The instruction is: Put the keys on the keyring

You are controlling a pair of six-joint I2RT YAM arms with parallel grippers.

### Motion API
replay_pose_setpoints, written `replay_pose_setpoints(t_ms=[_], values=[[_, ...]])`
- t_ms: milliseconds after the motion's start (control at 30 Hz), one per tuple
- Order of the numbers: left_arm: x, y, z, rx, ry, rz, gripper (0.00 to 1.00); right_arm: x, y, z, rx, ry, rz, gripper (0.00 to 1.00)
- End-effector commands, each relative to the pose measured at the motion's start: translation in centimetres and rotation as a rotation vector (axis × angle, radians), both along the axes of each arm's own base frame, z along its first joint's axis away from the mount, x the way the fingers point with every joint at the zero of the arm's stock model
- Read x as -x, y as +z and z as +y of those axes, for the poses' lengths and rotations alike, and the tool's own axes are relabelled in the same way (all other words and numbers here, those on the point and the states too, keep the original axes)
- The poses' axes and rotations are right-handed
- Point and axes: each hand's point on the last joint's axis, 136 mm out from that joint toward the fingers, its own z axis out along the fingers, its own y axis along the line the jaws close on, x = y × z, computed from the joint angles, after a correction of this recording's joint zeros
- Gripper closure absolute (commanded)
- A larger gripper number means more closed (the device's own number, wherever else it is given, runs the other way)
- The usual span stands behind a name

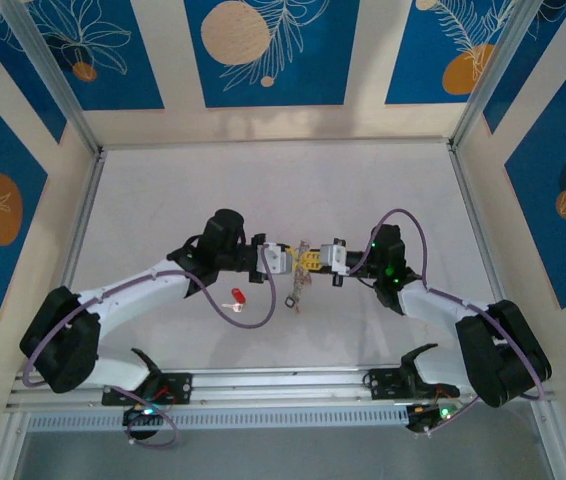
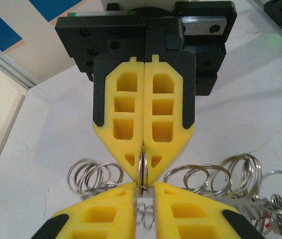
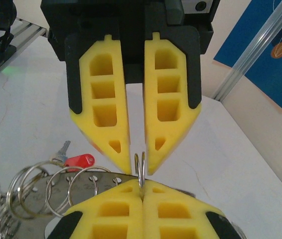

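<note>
With the right gripper (image 3: 142, 189) clamped on the keyring (image 2: 142, 169) and the jaws of the left gripper (image 2: 143, 185) narrowly apart astride it, steadying the ring seems the step in hand; next, the red-headed key (image 3: 78, 160) lying near the keyring needs fetching.

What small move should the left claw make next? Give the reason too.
Probably close the left claw fully on the ring. The right claw is shut on that ring, while the left fingers straddle it with a slight gap, so only one side grips it.
</note>
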Motion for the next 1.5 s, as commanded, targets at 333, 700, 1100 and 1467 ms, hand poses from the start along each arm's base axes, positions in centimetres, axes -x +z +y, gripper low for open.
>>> replay_pose_setpoints(t_ms=[333, 700, 1100, 1467], values=[[-0.8, -1.1, -0.1, -0.064, 0.027, -0.030, 1.00, -1.7, 0.4, 0.5, 0.073, -0.087, -0.036, 0.84], [-1.4, -2.3, -0.6, -0.237, 0.079, -0.081, 1.00, -2.3, -1.2, 0.7, 0.201, -0.152, -0.038, 0.79], [-0.8, -0.3, -0.6, -0.171, 0.076, -0.097, 1.00, -2.0, -2.0, 1.2, 0.237, -0.138, -0.016, 0.84], [-0.9, -0.5, 0.2, -0.100, 0.082, -0.089, 0.75, -0.6, 0.4, 0.5, 0.067, -0.086, -0.042, 1.00]])
